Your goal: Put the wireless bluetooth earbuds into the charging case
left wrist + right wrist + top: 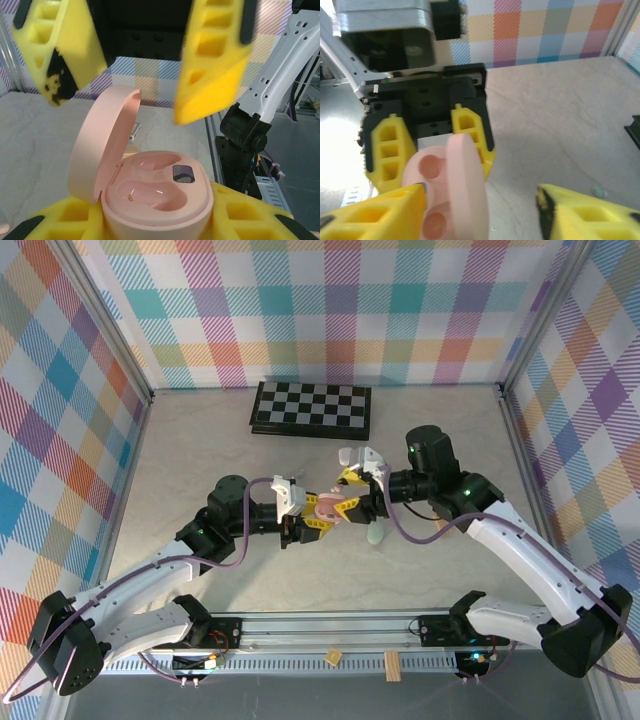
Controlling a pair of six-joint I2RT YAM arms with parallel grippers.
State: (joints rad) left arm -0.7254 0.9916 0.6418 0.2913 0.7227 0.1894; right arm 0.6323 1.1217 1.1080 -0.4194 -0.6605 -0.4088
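The pink charging case stands with its lid swung up to the left, and both wells look bare. My left gripper is shut on the case's base, one yellow finger on each side. My right gripper hangs open just above it with nothing between its fingers. In the right wrist view the case sits close in front of my right gripper, near its left finger. From above, both grippers meet at the case. A small pale green piece, perhaps an earbud, lies on the table.
A checkerboard lies at the back of the table. Plaid walls and metal posts close in the workspace. A rail runs along the near edge between the arm bases. The pale green piece lies beyond my right finger.
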